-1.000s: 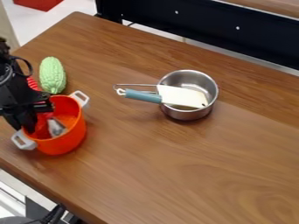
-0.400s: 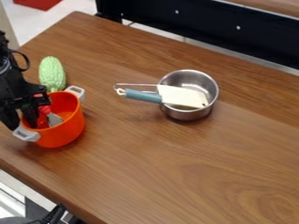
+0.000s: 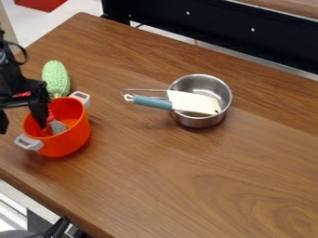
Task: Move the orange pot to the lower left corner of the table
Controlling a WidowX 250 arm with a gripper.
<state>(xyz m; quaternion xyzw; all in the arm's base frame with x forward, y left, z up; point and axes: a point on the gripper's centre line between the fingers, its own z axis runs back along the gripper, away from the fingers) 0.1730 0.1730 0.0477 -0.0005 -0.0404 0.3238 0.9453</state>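
Change noted: jaws have spread. In the last earlier view they stood closer together near the left rim of the orange pot (image 3: 71,139); now they are well apart, one finger over the pot's opening, the other outside it at the left border of the frame. The gripper (image 3: 23,125) body also sits a little higher in the frame. Pot position matches that last view; against the first one it has shifted slightly up the frame.

Pot location: left side of the frame, just below mid-height, upright on the wooden table (image 3: 186,186). One grey handle (image 3: 29,142) points to the lower left, the other grey handle (image 3: 81,97) to the upper right. Inside leans a tool with a red handle (image 3: 49,116) and a grey blade (image 3: 57,127).

Interpretation: I read this as a release, with the pot set down. The table's left corner falls outside the frame, so I can't confirm the goal spot is reached; the pot looks close to that end. Next I would lift straight up, since the inner finger could catch the rim or the tool and drag the pot. Whether that finger touches either, I can't tell.

Markings: no brand, label or writing that I can read on the pot, the steel pan (image 3: 194,122) or the green vegetable (image 3: 56,78).
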